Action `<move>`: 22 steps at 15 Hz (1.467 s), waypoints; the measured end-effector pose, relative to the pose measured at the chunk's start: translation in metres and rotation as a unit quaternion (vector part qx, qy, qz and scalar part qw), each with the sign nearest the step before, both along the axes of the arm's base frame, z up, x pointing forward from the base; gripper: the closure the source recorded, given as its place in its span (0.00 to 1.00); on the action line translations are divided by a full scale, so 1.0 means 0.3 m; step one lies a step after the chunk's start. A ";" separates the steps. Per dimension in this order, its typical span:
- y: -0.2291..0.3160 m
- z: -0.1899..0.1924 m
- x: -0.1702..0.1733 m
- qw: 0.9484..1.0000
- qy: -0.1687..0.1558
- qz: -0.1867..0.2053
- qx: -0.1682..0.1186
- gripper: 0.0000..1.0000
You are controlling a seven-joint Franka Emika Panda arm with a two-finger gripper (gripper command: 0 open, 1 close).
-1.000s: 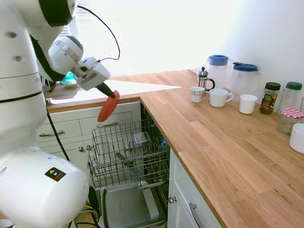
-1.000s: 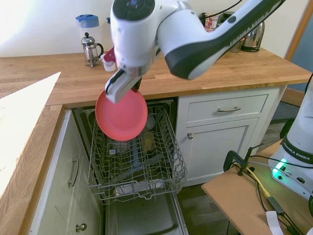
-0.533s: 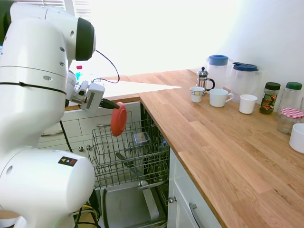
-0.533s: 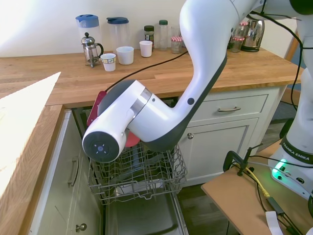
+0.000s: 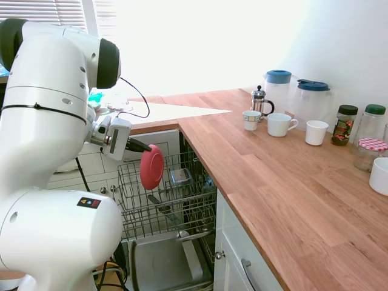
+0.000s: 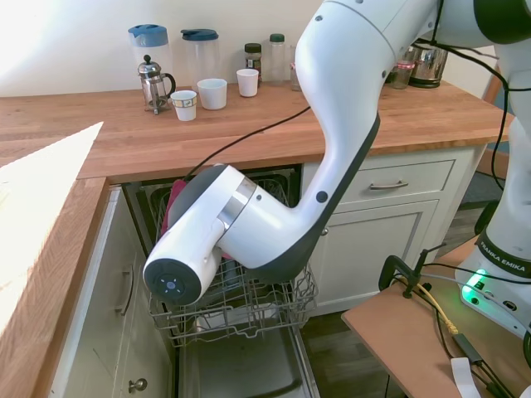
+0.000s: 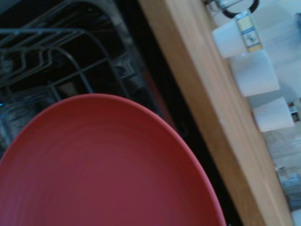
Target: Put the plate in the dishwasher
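The coral red plate [image 5: 151,167] stands on edge just above the dishwasher's pulled-out wire rack [image 5: 159,206]. My gripper [image 5: 143,148] is shut on its upper rim, reaching in from the left. In the second exterior view the arm hides nearly all of the plate; only a red sliver of plate [image 6: 174,201] shows over the rack [image 6: 265,303]. The wrist view is filled by the plate [image 7: 103,169], with the rack's tines [image 7: 42,52] behind it. The dishwasher door [image 5: 160,260] lies open below.
The wooden worktop [image 5: 285,182] runs beside the rack on the right. It carries mugs [image 5: 282,124], a cafetiere [image 5: 260,100], two jugs [image 5: 312,100] and jars [image 5: 345,124]. A small clear container [image 5: 180,177] sits in the rack. White drawers [image 5: 91,163] stand behind the gripper.
The gripper has carried the plate down and slightly forward, from worktop height to the top of the rack. The plate has turned from tilted to nearly upright.
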State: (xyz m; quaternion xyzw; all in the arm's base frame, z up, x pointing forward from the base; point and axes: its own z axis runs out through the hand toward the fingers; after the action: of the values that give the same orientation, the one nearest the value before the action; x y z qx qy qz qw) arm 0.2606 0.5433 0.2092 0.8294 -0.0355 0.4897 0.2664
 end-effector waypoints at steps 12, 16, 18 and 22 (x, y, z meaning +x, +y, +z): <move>0.207 -0.194 0.033 0.997 0.073 -0.008 -0.010 0.00; 0.184 -0.138 0.223 0.989 0.125 -0.079 0.027 0.00; 0.157 -0.119 0.295 0.980 0.160 -0.112 0.038 0.00; 0.105 -0.078 0.355 0.952 0.257 -0.157 0.046 0.00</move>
State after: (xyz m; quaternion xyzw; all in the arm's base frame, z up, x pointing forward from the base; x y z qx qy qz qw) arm 0.3672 0.5748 0.1858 0.9226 -0.1175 0.2096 0.3018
